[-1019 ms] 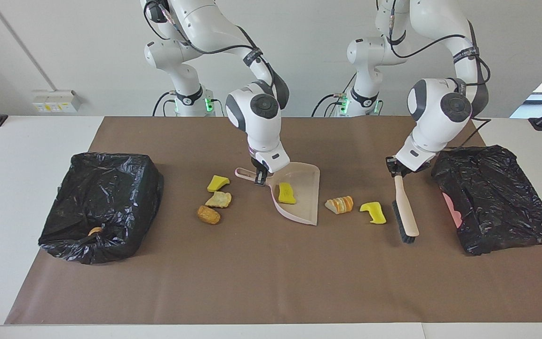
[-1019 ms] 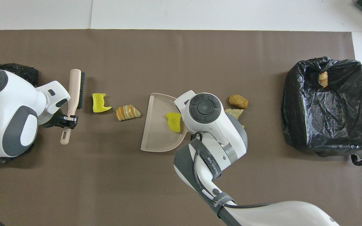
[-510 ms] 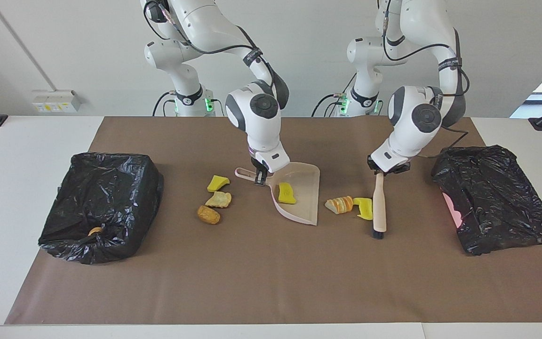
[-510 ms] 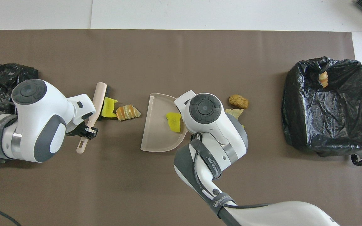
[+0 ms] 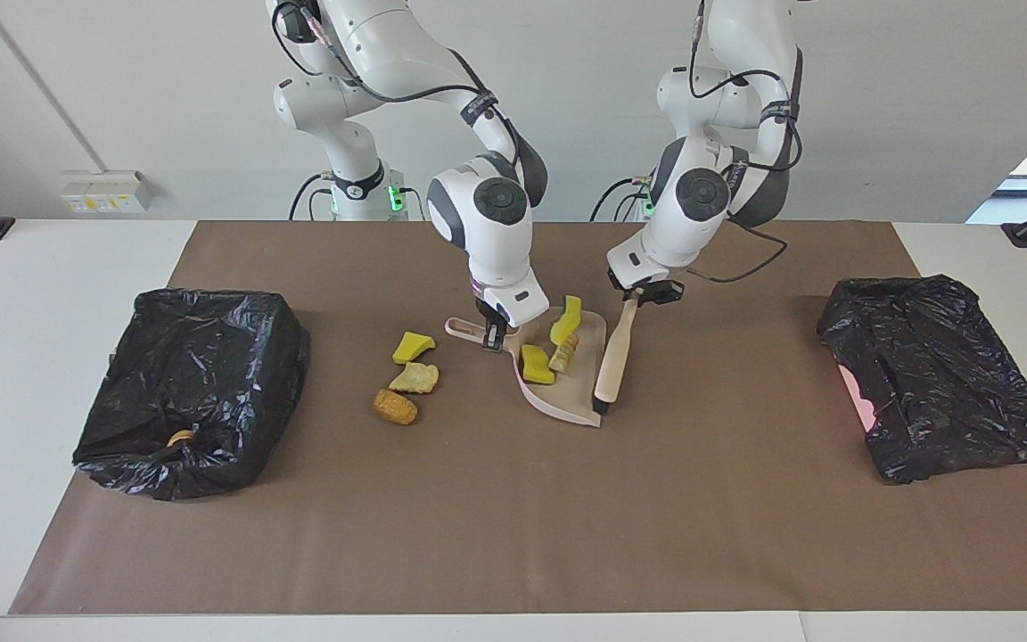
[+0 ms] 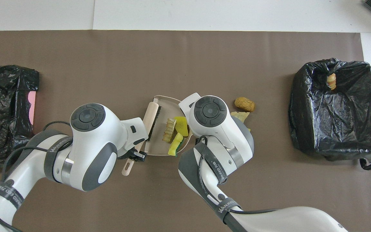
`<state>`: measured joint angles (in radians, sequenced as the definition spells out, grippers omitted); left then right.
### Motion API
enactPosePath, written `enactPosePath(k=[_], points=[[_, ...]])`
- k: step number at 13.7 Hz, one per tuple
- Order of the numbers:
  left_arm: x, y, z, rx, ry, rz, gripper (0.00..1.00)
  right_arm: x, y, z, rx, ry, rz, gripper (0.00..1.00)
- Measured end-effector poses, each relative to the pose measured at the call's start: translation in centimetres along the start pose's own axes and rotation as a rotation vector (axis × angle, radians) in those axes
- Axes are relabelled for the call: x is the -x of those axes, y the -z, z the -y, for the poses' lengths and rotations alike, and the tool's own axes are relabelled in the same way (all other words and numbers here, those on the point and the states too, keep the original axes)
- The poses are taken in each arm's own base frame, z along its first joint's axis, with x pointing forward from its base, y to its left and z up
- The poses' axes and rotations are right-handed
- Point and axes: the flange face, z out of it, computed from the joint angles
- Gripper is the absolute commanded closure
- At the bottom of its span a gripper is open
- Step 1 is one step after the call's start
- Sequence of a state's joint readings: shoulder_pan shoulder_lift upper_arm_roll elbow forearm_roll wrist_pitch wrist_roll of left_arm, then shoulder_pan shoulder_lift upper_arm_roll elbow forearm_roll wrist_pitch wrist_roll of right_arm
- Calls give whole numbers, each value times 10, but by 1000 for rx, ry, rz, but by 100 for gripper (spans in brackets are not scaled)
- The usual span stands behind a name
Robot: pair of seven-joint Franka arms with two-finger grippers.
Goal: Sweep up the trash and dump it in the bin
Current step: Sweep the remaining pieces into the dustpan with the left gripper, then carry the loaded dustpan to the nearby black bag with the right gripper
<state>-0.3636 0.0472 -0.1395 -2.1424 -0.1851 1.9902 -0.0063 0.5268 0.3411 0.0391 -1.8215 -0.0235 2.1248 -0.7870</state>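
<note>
My right gripper [image 5: 491,337] is shut on the handle of the pale pink dustpan [image 5: 567,397], which rests on the mat. My left gripper [image 5: 640,294] is shut on the handle of the brush [image 5: 612,357], whose head lies at the dustpan's open edge [image 6: 159,149]. Three scraps lie in the pan: a yellow sponge chunk [image 5: 536,364], a bread slice [image 5: 564,352] and a green-backed sponge [image 5: 569,316]. A yellow chunk [image 5: 412,346], a tan lump [image 5: 414,378] and a brown lump [image 5: 396,407] lie on the mat beside the pan, toward the bin [image 5: 210,357].
The black-bagged bin [image 6: 340,129] stands at the right arm's end with a bread piece [image 6: 331,80] on its rim. A crumpled black bag [image 5: 941,374] with something pink [image 5: 852,392] showing lies at the left arm's end. Everything sits on a brown mat [image 5: 513,517].
My left gripper has swept the brush toward the right arm's end, pushing the bread slice and the green-backed sponge into the dustpan. My right gripper and the pan have stayed put.
</note>
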Motion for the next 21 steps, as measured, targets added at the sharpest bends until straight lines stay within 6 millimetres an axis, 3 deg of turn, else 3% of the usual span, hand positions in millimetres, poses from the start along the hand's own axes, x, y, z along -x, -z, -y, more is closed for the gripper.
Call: enactPosePath(k=[3,6,9,12,14,16,18,21], points=[[-3,9,-8,27,89,-17,100,0,0,0,0,0,0,100],[-6,19,13,37,139,-37,100,0,0,0,0,0,0,100],[-5,47,41,39,185,-86,100,1,-1,0,-1,-2,0,100],[14,59,44,-17,252,-73,100,8,2,-8,1,-21,-4,100],[29,48,32,-41,267,-53,100,32,18,-25,11,-67,-11,100],[47,30,10,-59,275,-46,100,71,56,-44,21,-123,-17,100],[73,13,-24,-82,289,-53,100,118,100,-57,33,-162,-24,100],[116,-9,-86,-117,349,-66,100,189,142,-76,52,-227,-32,100]])
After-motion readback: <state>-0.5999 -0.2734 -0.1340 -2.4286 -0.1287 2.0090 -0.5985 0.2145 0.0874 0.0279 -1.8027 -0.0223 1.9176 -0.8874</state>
